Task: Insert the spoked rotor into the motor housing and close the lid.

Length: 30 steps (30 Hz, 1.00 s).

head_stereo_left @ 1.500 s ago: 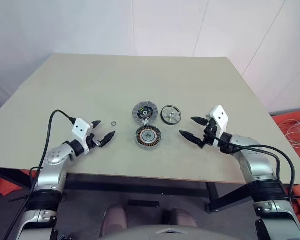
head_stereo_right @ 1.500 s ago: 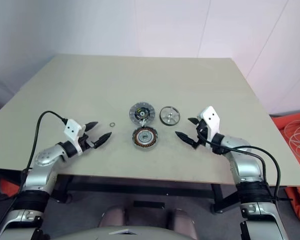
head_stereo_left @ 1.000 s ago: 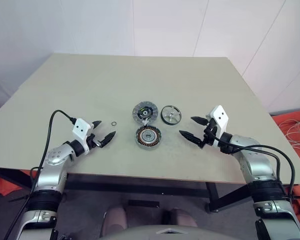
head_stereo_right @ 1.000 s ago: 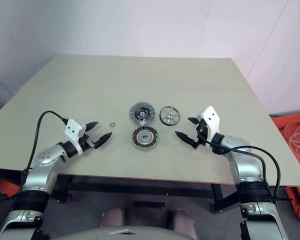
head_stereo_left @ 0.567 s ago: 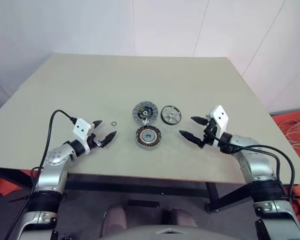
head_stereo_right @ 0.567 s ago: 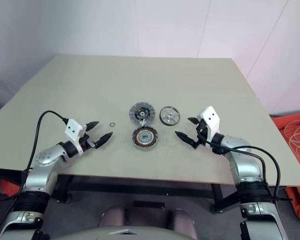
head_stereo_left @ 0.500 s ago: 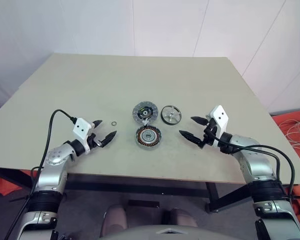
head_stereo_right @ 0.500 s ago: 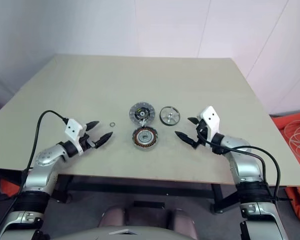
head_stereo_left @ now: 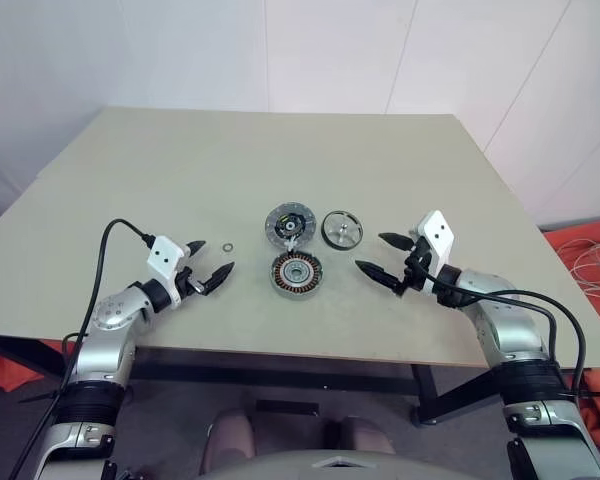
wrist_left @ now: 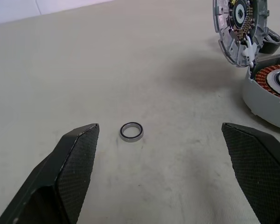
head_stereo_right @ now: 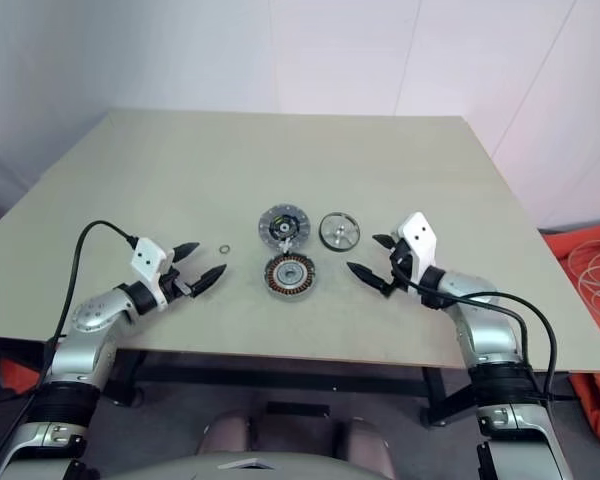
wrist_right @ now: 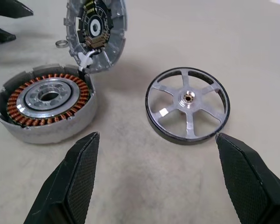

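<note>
While both of my grippers hang wide open over the table with nothing in them, the housing sits just below the middle of the head view — a shallow grey shell holding a ring of copper-brown windings around a silvery hub. Its lid stands tilted at the housing's far edge, touching it, its inner face showing a ribbed grey ring around a dark centre. To the lid's right lies the rotor, flat and apart from both — a black ring with six silver spokes meeting a hub. My right gripper hovers right of the housing, my left gripper at the left, near a small ring.
</note>
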Each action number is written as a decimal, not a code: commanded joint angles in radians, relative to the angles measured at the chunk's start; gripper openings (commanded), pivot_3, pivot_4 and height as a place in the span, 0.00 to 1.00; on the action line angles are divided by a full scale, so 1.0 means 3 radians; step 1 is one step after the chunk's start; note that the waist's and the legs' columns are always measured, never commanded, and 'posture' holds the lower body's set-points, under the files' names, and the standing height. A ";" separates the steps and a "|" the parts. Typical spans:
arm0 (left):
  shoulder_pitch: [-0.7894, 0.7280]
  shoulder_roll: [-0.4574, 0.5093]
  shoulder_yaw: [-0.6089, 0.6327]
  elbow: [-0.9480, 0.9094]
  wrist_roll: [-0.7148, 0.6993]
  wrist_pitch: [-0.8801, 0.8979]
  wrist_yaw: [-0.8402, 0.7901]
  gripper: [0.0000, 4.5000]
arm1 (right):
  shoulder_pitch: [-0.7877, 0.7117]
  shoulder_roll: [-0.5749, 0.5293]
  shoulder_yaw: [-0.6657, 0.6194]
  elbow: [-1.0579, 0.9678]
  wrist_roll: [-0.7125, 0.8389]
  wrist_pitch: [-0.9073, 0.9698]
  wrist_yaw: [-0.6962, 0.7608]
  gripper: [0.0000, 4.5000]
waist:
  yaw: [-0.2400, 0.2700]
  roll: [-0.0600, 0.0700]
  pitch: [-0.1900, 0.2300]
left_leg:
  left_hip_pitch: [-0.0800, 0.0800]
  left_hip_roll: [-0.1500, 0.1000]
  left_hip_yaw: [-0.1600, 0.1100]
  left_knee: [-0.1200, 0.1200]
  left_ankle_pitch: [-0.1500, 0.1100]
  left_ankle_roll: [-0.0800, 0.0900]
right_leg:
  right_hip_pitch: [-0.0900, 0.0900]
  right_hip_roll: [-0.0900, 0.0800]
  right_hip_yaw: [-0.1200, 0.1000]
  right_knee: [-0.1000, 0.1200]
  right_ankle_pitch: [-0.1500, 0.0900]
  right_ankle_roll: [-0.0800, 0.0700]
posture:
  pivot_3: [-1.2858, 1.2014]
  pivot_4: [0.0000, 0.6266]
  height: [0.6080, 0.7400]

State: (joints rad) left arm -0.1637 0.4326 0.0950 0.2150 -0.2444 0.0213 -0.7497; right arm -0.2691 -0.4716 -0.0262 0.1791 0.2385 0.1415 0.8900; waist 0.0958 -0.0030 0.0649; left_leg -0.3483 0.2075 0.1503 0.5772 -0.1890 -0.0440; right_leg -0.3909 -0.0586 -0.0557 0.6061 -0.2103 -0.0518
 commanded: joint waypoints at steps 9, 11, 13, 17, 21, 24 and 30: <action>-0.0086 0.0084 0.0070 -0.0146 -0.0033 0.0044 0.0040 0.99 | -0.0126 -0.0147 0.0242 -0.0592 0.0038 0.0287 0.0235 1.00 | 0.0000 0.0000 0.0000 | 0.0000 0.0001 0.0000 0.0000 0.0000 0.0000 | 0.0000 0.0001 0.0000 0.0000 0.0000 0.0000 | 0.52 0.00 1.00; -0.0091 0.0096 0.0065 -0.0144 -0.0035 0.0035 0.0028 0.99 | -0.0137 -0.0279 0.0404 -0.0765 -0.0043 0.0396 0.0362 1.00 | 0.0002 0.0000 0.0000 | 0.0001 0.0000 0.0000 0.0000 0.0000 0.0000 | 0.0001 0.0000 0.0000 0.0000 0.0000 0.0000 | 0.52 0.00 1.00; -0.0087 0.0118 0.0058 -0.0152 -0.0048 0.0012 -0.0016 0.99 | -0.0211 -0.0462 0.0614 -0.0894 -0.0162 0.0532 0.0524 1.00 | 0.0002 0.0001 0.0000 | 0.0001 0.0000 -0.0001 0.0001 0.0000 0.0000 | 0.0003 0.0000 0.0000 0.0000 0.0000 0.0000 | 0.52 0.00 1.00; -0.0005 0.0177 0.0052 -0.0217 -0.0072 -0.0038 -0.0137 0.99 | -0.0464 -0.0599 0.0843 -0.0905 -0.0268 0.0623 0.0703 1.00 | -0.0003 0.0000 0.0000 | 0.0004 0.0000 -0.0001 0.0001 0.0000 0.0000 | 0.0004 0.0000 0.0000 0.0001 0.0000 0.0001 | 0.52 0.00 1.00; 0.0006 0.0186 0.0084 -0.0232 -0.0092 -0.0040 -0.0150 0.99 | -0.0700 -0.0602 0.0996 -0.0831 -0.0340 0.0550 0.0860 1.00 | 0.0001 0.0001 0.0000 | 0.0006 0.0001 -0.0001 0.0001 0.0000 0.0000 | 0.0003 0.0001 0.0001 0.0003 0.0000 0.0000 | 0.52 0.00 1.00; 0.0017 0.0168 0.0079 -0.0248 -0.0089 -0.0052 -0.0148 0.99 | -0.0858 -0.0569 0.1106 -0.0730 -0.0415 0.0463 0.0940 1.00 | 0.0003 0.0001 0.0000 | 0.0005 0.0000 -0.0001 0.0001 0.0000 0.0000 | 0.0003 0.0000 0.0001 0.0003 0.0001 -0.0001 | 0.52 0.00 1.00; 0.0049 0.0140 0.0071 -0.0259 -0.0088 -0.0083 -0.0144 0.99 | -0.1189 -0.0647 0.1565 -0.0324 -0.0891 -0.0207 0.1288 1.00 | 0.0000 0.0001 0.0000 | 0.0002 0.0001 -0.0001 0.0002 0.0000 0.0000 | 0.0001 0.0000 0.0001 0.0003 0.0012 -0.0020 | 0.52 0.00 1.00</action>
State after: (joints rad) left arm -0.1448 0.4707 0.1045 0.1743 -0.2568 0.0186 -0.7931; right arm -0.5847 -0.6523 0.4133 0.0681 0.0171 0.1545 1.2450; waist 0.0959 -0.0029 0.0647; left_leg -0.3477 0.2078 0.1500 0.5780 -0.1890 -0.0439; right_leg -0.3906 -0.0585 -0.0553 0.6071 -0.2067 -0.0580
